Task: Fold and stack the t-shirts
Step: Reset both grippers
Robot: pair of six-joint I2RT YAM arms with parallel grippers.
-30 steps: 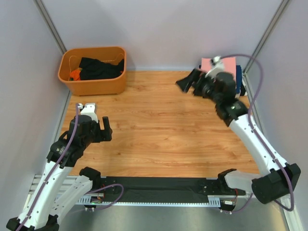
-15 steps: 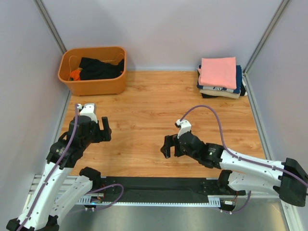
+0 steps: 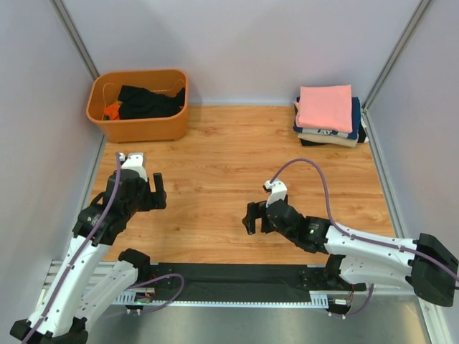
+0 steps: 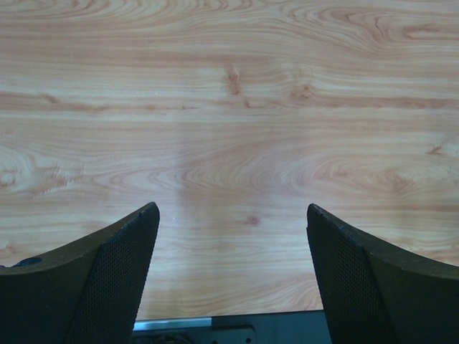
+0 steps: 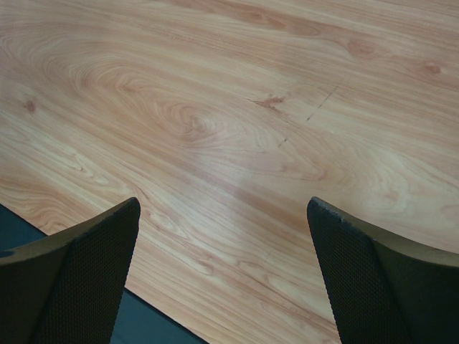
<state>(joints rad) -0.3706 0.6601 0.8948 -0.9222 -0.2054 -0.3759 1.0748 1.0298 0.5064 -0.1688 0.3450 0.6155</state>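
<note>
Stack of t-shirts sits at far R corner of the table (image 3: 229,154): salmon-pink one (image 3: 326,106) on top, flat, near-square, edges approx. parallel w/ table sides. Can't tell its long axis. Navy layer (image 3: 356,115) pokes out on its R, beige layer (image 3: 326,136) at the near edge. Dark shirt (image 3: 147,102) lies crumpled in the orange tub (image 3: 138,125) at far L, stretched L-R along the tub. Left gripper (image 4: 228,215) is over bare wood near L, fingers wide, nothing btwn them. Right gripper (image 5: 224,208) is low over near-centre wood, fingers wide, nothing held.
</note>
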